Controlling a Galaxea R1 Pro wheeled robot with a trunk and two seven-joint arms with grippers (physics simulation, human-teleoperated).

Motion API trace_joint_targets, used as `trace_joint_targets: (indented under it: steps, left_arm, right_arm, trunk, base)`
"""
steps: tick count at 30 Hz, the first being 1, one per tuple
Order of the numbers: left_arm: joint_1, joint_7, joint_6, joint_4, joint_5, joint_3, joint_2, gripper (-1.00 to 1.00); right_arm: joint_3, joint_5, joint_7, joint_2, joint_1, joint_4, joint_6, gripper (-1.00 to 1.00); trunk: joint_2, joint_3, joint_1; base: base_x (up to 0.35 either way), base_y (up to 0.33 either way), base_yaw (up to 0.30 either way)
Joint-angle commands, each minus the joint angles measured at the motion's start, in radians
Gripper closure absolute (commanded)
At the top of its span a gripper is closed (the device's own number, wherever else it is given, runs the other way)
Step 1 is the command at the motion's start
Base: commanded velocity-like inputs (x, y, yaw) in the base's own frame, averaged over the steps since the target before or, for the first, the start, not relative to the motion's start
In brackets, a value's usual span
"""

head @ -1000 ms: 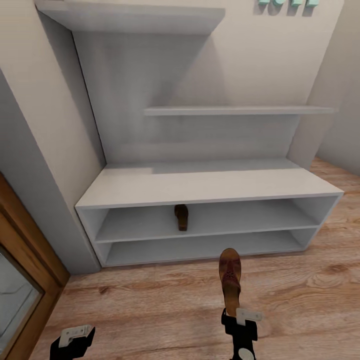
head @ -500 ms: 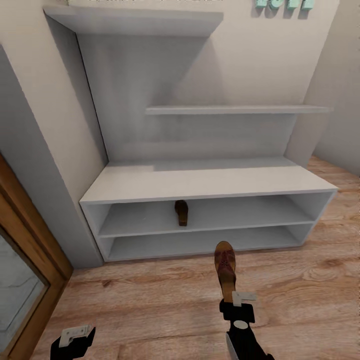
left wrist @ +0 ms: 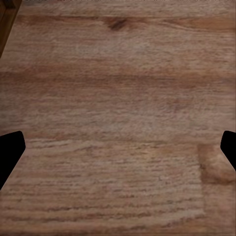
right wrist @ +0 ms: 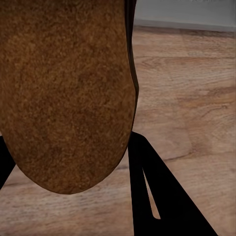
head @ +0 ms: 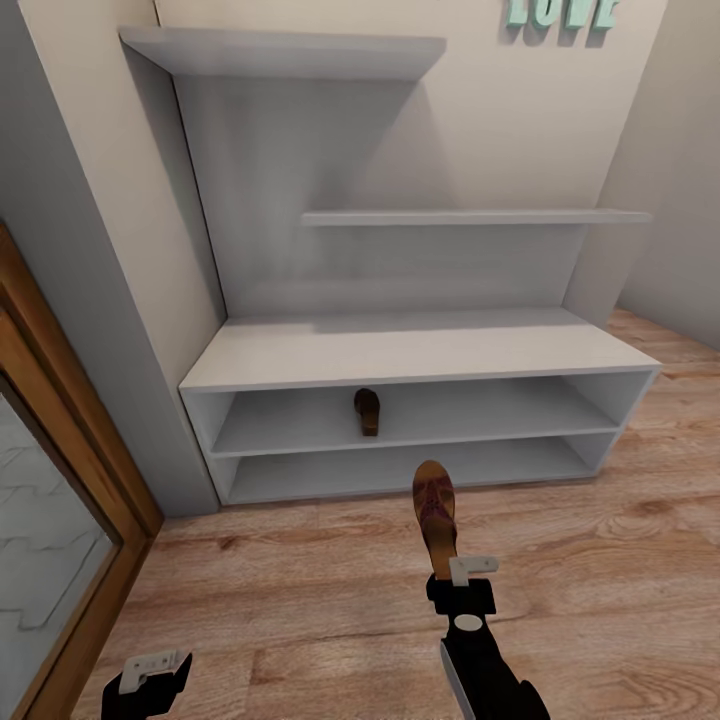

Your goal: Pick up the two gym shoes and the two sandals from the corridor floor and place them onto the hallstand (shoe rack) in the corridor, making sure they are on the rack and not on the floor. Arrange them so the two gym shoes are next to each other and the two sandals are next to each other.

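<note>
Camera shifted | right gripper [head: 458, 572] clamps sandal [head: 434, 510] heel, toe toward hallstand [head: 420, 352] | left gripper [left wrist: 118, 147] spread empty

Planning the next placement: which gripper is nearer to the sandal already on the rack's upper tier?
Right. The right gripper holds the second sandal just in front of the rack, below the shelved sandal; the left gripper hangs farther back and aside.

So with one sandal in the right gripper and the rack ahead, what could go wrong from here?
The held sandal is pinched at its heel end by the right gripper, so it may pivot or slip. It juts far forward and could catch the hallstand's tier edge. Set too far from the shelved sandal, the pair won't sit together.
</note>
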Motion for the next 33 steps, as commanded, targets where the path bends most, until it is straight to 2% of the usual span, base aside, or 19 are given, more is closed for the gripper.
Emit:
trace_joint_targets:
  steps: [1, 23, 33]
  left_arm:
    - [0.000, -0.011, -0.001, 0.000, 0.009, 0.004, 0.000, -1.00]
    - [-0.001, -0.014, -0.003, 0.003, 0.008, 0.003, 0.000, -1.00]
    - [-0.001, -0.014, -0.002, 0.003, 0.007, 0.001, 0.000, -1.00]
  right_arm:
    - [0.001, 0.006, -0.005, 0.000, 0.000, -0.002, 0.009, 1.00]
    - [0.000, 0.007, -0.004, 0.000, 0.000, -0.002, 0.009, 1.00]
    - [0.001, 0.007, -0.004, 0.000, 0.000, -0.003, 0.009, 1.00]
  trunk:
    - [0.000, -0.001, 0.000]
    - [0.000, -0.022, 0.000]
    - [0.000, -0.025, 0.000]
  base:
    - [-0.009, 0.002, 0.000]
    - [-0.001, 0.000, 0.170]
    - [0.000, 0.000, 0.048]
